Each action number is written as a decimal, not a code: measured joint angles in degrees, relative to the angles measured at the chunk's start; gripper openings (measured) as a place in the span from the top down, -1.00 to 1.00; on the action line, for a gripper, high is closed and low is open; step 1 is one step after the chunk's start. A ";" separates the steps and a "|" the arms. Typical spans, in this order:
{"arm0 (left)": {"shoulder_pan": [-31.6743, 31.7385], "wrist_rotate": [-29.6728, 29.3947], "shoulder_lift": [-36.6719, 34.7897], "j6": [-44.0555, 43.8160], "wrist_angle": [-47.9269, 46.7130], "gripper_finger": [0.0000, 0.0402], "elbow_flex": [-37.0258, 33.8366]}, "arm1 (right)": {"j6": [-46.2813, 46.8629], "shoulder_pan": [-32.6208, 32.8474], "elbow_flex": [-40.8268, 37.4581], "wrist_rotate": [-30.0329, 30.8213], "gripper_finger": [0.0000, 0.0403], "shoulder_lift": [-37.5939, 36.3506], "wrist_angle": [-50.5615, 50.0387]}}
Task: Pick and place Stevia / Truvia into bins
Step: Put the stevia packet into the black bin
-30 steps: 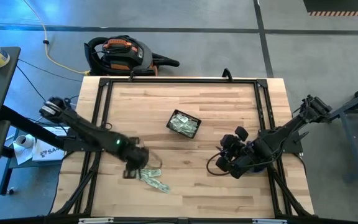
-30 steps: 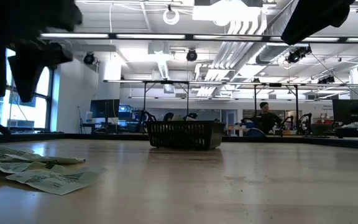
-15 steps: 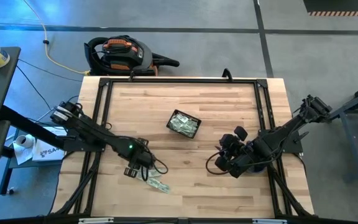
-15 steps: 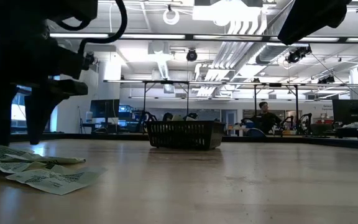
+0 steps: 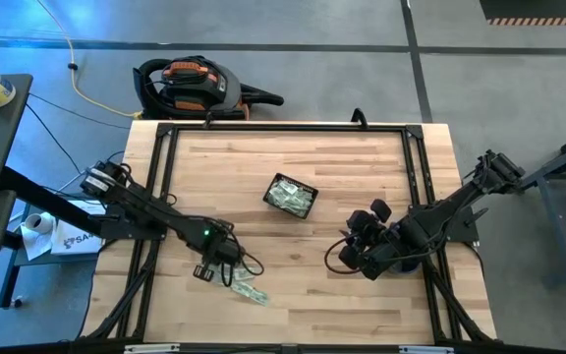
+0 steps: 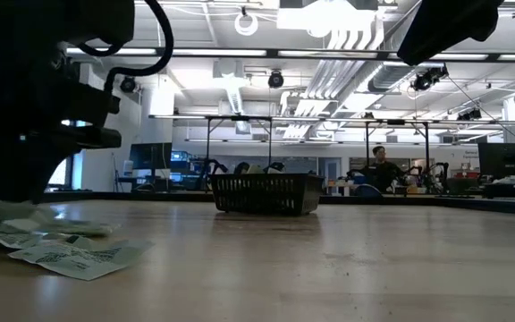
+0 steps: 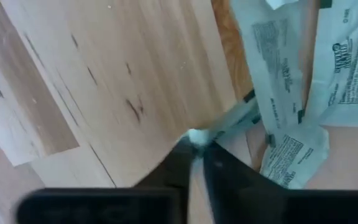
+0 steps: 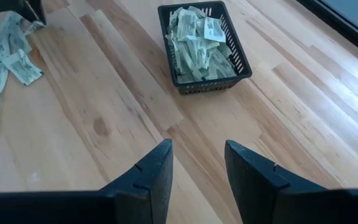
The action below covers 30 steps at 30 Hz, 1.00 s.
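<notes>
Several pale green and white Stevia sachets (image 7: 347, 68) lie loose on the wood near the table's front left (image 5: 247, 289), flat in a small pile (image 6: 70, 255). My left gripper (image 7: 196, 144) stands over that pile (image 5: 220, 265), pointing down, shut on one sachet. The dark slatted bin (image 5: 291, 196) sits at the table's middle, holding many sachets (image 8: 197, 43). My right gripper (image 8: 197, 144) hangs open above the table's right half (image 5: 354, 258), aimed at the bin, touching nothing. My left gripper pinches one sachet by its end (image 7: 195, 134) between its two fingertips. The fingers come from above, pointing down. The rest of that sachet (image 7: 238, 115) runs away from the fingers toward the pile, low over the wood; I cannot tell whether it is lifted.
A black frame (image 5: 155, 177) runs along the table's edges. An orange-and-black vacuum (image 5: 199, 87) lies on the floor beyond the far edge. Bare wood lies between the pile and the bin (image 6: 266, 192). A person (image 6: 383, 165) sits far off in the room.
My left gripper has come down onto the sachet pile, rolling its wrist on the way, and its fingers have shut on one sachet's end. The pile has stayed where it was.
</notes>
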 joint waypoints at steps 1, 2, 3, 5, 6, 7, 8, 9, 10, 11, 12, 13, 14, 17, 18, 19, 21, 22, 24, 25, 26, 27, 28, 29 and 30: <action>0.09 -0.33 0.02 0.07 -0.13 0.72 0.15 | 0.00 0.01 0.00 0.26 0.32 -0.01 0.04; 0.55 -0.52 0.08 -0.09 -0.38 0.81 0.40 | -0.02 0.01 0.00 0.45 0.32 0.00 0.22; 1.05 -1.33 0.12 -0.27 -0.66 0.87 0.75 | -0.05 0.01 0.00 0.78 0.32 0.00 0.64; 2.42 -5.50 0.28 -0.33 -2.27 0.88 2.22 | -0.09 0.07 0.00 1.70 0.32 0.00 1.65; 3.36 -7.79 0.47 -0.32 -3.32 0.87 3.14 | -0.16 0.16 0.00 1.98 0.32 0.00 2.03; 4.39 -10.44 0.55 -0.32 -4.68 0.84 4.12 | -0.20 0.18 0.00 2.33 0.32 0.00 2.53; 5.58 -12.32 0.49 0.05 -6.18 0.81 5.40 | -0.20 0.18 0.00 2.66 0.32 0.00 2.91; 7.03 -13.55 0.40 0.83 -6.78 0.78 6.97 | -0.20 0.18 0.00 2.98 0.32 0.00 3.10; 8.52 -14.54 0.35 1.81 -6.84 0.77 8.70 | -0.20 0.18 0.00 3.23 0.32 0.00 3.41; 9.98 -15.29 0.35 2.90 -7.37 0.78 10.38 | -0.20 0.18 0.00 3.42 0.32 0.00 3.89; 11.67 -15.94 0.35 4.18 -8.26 0.80 12.15 | -0.20 0.18 0.00 3.54 0.32 0.00 4.42; 13.24 -16.65 0.35 5.59 -8.34 0.83 14.04 | -0.20 0.18 0.00 3.54 0.32 0.00 4.81; 14.89 -16.83 0.35 7.25 -7.23 0.87 16.01 | -0.20 0.16 0.00 3.53 0.32 0.00 5.26; 19.57 -16.88 0.26 11.66 -2.46 0.87 21.27 | -0.20 0.18 0.00 3.57 0.32 0.00 6.98; 21.28 -16.85 0.26 12.86 -0.23 0.87 22.70 | -0.20 0.18 0.00 3.55 0.32 0.00 7.47; 22.90 -16.62 0.26 13.94 2.05 0.87 23.99 | -0.20 0.18 0.00 3.55 0.32 0.00 7.93; 26.25 -14.46 0.97 15.06 6.29 0.87 26.25 | -0.17 0.18 0.00 3.57 0.32 0.00 8.65; 27.90 -12.71 1.60 15.16 7.82 0.87 27.29 | -0.12 0.18 0.00 3.55 0.32 0.00 8.81; 30.83 -8.66 4.06 14.91 8.14 0.84 29.09 | -0.04 0.18 0.00 3.55 0.32 0.00 9.07; 31.91 -7.13 5.57 14.57 8.34 0.82 29.98 | 0.06 0.18 0.00 3.57 0.32 0.00 9.16; 32.81 -5.42 6.87 14.21 8.37 0.80 30.40 | 0.30 0.17 0.00 3.53 0.32 0.00 9.14; 33.37 -3.72 8.26 13.69 7.92 0.77 30.74 | 0.72 0.14 0.00 3.48 0.32 0.00 9.11; 33.60 -2.18 9.70 12.81 8.20 0.73 31.30 | 1.11 0.01 0.00 3.49 0.32 0.00 8.92; 33.60 -0.94 10.88 11.70 8.86 0.68 31.54 | 1.23 0.01 0.00 3.35 0.32 0.00 8.80; 33.76 -0.21 11.86 10.36 8.81 0.63 31.53 | 1.28 0.01 0.00 3.32 0.32 0.00 8.76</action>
